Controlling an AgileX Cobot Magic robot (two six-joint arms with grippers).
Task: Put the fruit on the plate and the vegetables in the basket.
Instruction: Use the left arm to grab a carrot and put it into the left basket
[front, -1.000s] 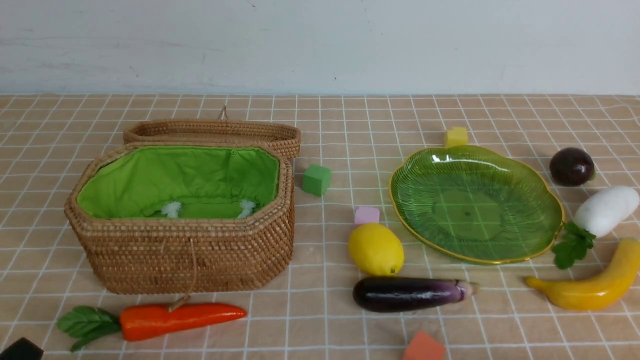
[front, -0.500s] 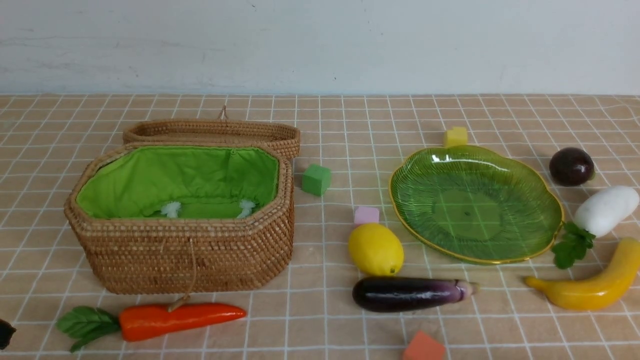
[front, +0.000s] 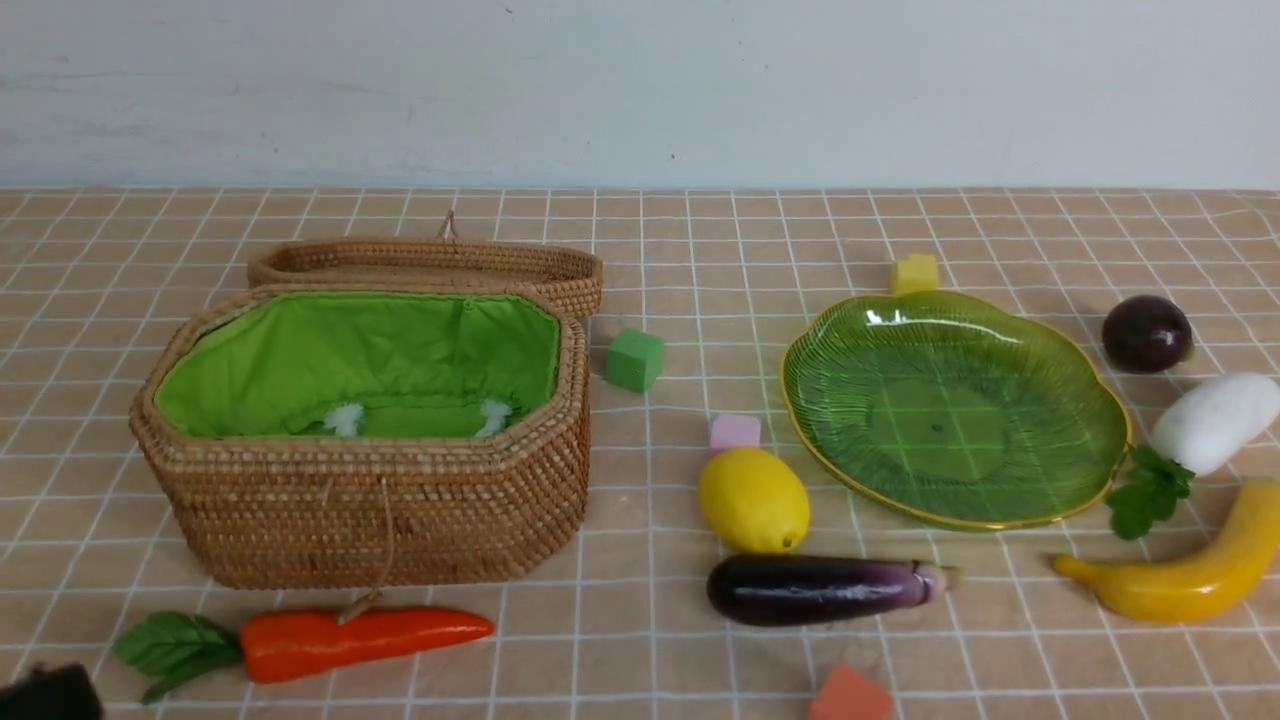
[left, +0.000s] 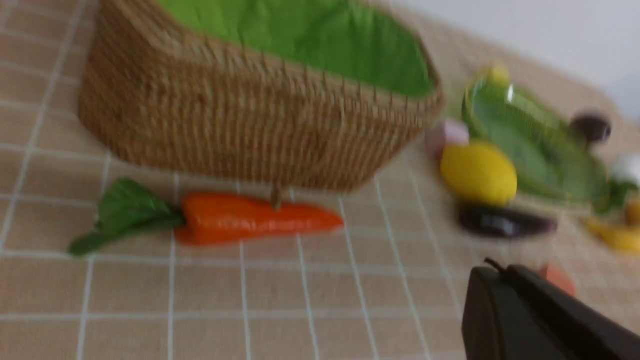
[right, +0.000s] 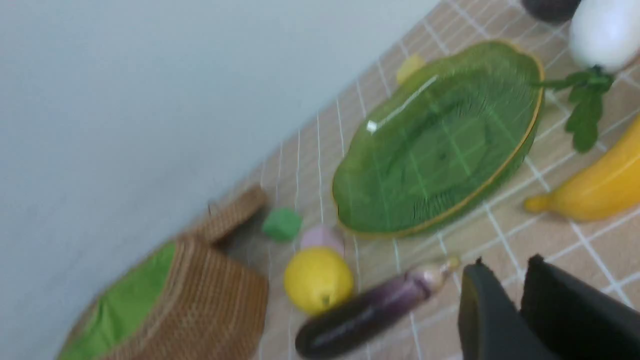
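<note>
The left claw (left: 497, 272) is shut tight, with nothing in it. The right claw (right: 507, 267) is open a little bit and holds nothing.

The leaf-shaped green glass plate (front: 950, 420) lies on the checked counter (front: 650, 650). The yellow toy lemon (front: 753, 498) sits just beside the plate's front left edge. The shiny purple toy eggplant (front: 815, 589) lies in front of the plate. The yellow-orange toy banana (front: 1190, 575), the white toy radish (front: 1215, 420) and the dark maroon round fruit (front: 1146, 333) sit on the plate's right side. The big tan wicker basket (front: 380, 520) stands open, well to the plate's left. The orange toy carrot (front: 350, 640) lies far left of the plate too, nearer the robot.
</note>
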